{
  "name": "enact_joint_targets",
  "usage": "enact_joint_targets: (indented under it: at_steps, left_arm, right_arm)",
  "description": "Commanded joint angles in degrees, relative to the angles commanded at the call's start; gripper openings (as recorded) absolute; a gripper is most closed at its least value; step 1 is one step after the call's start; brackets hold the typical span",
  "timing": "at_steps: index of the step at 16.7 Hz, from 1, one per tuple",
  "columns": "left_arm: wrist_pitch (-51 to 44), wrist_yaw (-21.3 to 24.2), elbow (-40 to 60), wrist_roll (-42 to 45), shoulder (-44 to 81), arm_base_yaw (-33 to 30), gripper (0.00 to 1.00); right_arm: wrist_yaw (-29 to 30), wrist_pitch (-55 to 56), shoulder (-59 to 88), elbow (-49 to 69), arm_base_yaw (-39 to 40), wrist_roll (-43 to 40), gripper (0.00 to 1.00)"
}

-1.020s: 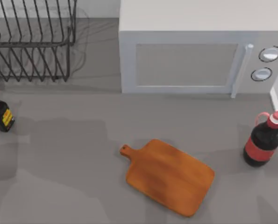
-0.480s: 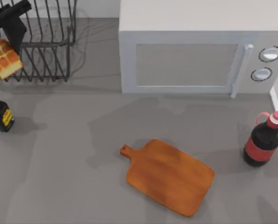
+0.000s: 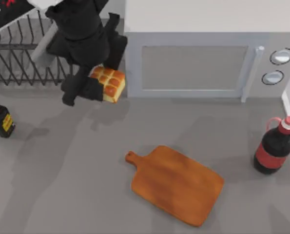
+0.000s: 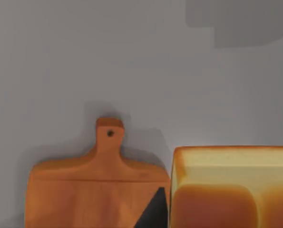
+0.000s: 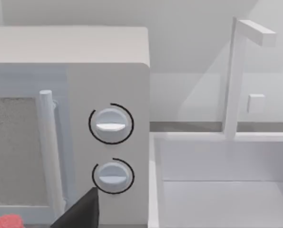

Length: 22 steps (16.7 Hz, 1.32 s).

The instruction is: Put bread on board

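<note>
One arm did the work: my left claw [image 3: 100, 84] was clamped on the bread [image 3: 108, 83], holding it in the air at the far left, in front of the microwave's [image 3: 208, 48] left corner and beside the dish rack [image 3: 32, 58]. The board [image 3: 176, 184] lay near and to the right of the loaf, its long axis slanting, knob handle toward the far left. Between them the counter [image 3: 62, 170] was bare; the cola bottle [image 3: 274, 148] stood well right. Whether my right claw was open or closed I cannot tell.
</note>
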Motion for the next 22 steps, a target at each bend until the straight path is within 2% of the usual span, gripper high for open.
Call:
enact_joint_targets:
  at_steps: [5,9,12,22]
  left_arm:
    - [1.00,-1.72,-0.82,-28.43,5.97,-12.76,0.00]
    - [1.98,-3.34,-2.59,-41.40,9.17,-19.24,0.00]
    - [2.34,-3.91,-3.35,-44.78,10.08,-21.03,0.00]
    - [3.44,-3.87,-4.30,-44.93,10.48,-20.55,0.00]
  right_arm:
    - [0.00,0.00,0.00,0.00,0.00,0.00,1.00]
    - [0.00,0.00,0.00,0.00,0.00,0.00,1.00]
    - [0.00,0.00,0.00,0.00,0.00,0.00,1.00]
    - [0.00,0.00,0.00,0.00,0.00,0.00,1.00]
